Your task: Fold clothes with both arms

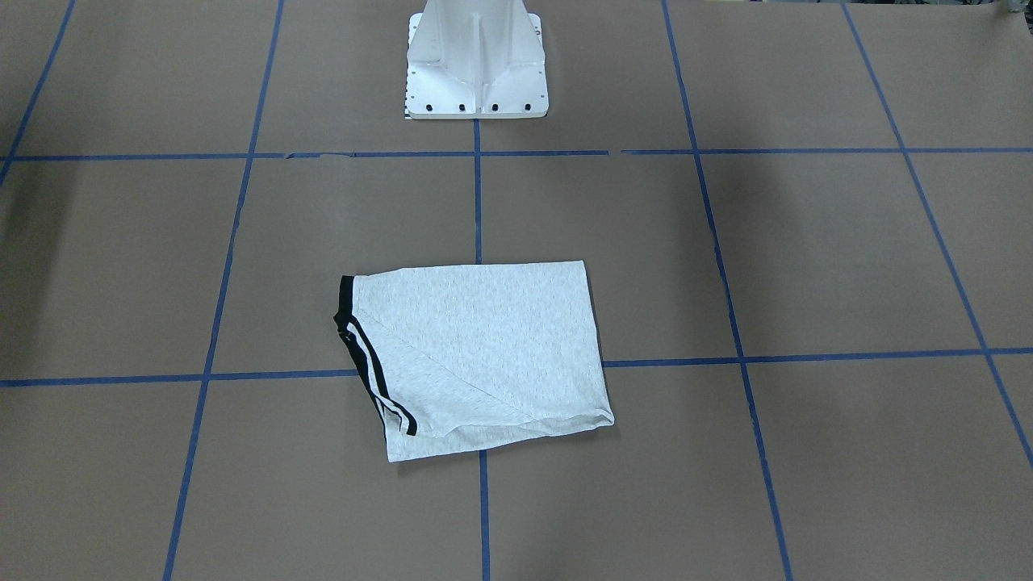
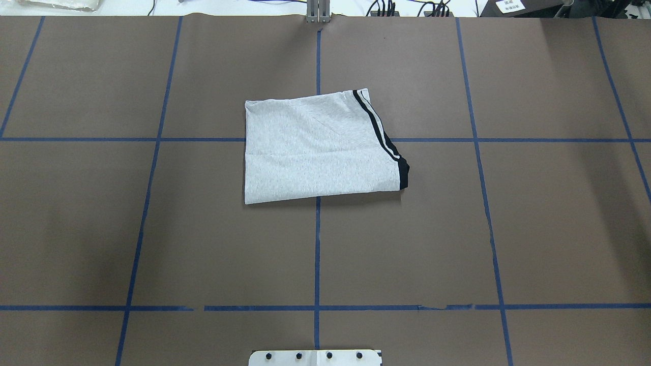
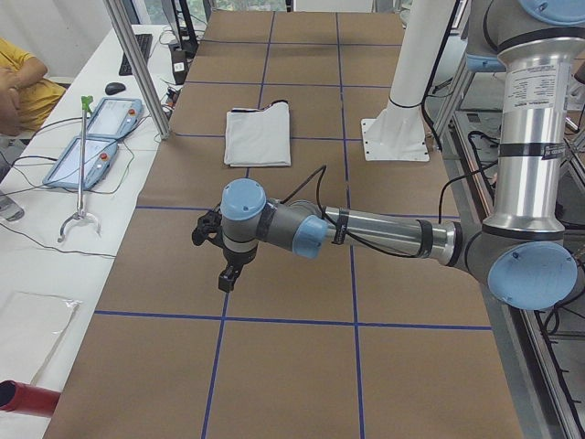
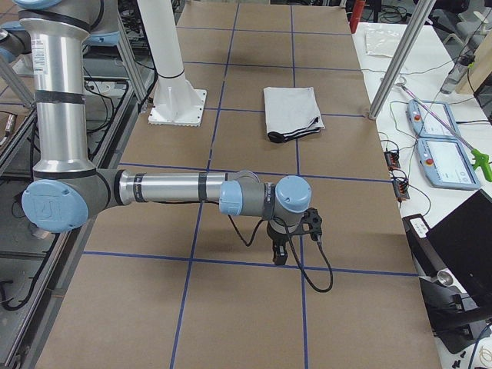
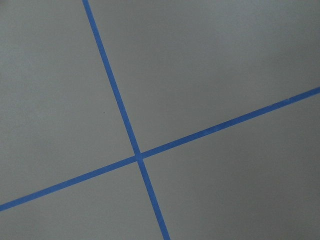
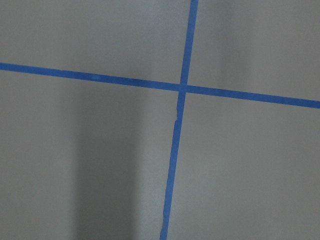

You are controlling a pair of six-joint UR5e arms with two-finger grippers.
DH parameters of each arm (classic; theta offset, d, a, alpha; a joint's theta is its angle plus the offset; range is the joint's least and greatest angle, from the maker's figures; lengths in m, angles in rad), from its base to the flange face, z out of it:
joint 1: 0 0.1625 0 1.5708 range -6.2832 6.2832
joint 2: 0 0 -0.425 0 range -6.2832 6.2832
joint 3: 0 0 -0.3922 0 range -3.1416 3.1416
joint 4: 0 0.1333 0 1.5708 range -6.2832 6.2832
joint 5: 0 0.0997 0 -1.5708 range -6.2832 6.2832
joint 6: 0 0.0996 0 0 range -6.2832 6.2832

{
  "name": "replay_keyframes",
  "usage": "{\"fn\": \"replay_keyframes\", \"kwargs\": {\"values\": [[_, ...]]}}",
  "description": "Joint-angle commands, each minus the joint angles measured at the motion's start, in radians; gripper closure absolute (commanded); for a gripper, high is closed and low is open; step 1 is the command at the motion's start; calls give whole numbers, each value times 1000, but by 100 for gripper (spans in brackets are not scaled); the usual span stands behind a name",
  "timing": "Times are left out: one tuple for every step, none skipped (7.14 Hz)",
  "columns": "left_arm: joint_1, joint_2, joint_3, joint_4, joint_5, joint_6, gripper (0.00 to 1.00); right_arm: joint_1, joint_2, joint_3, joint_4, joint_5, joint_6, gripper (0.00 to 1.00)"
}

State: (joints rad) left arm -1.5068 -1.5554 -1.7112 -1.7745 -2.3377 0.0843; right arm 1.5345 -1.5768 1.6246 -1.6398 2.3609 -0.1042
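The clothes are one heather-grey T-shirt (image 1: 484, 355), folded into a rough rectangle and lying flat at the table's middle (image 2: 320, 152). A black-and-white stripe and a black band run along one edge; no print shows. It also lies far down the table in the side views (image 3: 259, 135) (image 4: 290, 111). My left gripper (image 3: 226, 280) hangs over bare table far from the shirt, and so does my right gripper (image 4: 278, 255). Both show only in the side views, so I cannot tell whether they are open or shut. The wrist views show only brown surface with blue tape.
A white pedestal (image 1: 476, 64) stands at the robot's side of the brown table (image 2: 508, 229), which is gridded with blue tape. Beside the table's far edge lie two teach pendants (image 3: 91, 137) and a grabber tool (image 3: 82, 165). A person's arm (image 3: 18, 87) shows there.
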Motion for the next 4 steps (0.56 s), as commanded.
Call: {"fn": "replay_keyframes", "kwargs": {"values": [[-1,9,2,3,-5,3,0,-1,3,1,2,52,1,0],[-1,14,-1,0,-15,3,0,-1,0,-5,2,85,0,0],[0,12,-5,-2,-11,2,0,-1,-2,-5,2,89,0,0],[0,11,-2,-5,-11,3,0,-1,-2,-6,2,87,1,0]]}}
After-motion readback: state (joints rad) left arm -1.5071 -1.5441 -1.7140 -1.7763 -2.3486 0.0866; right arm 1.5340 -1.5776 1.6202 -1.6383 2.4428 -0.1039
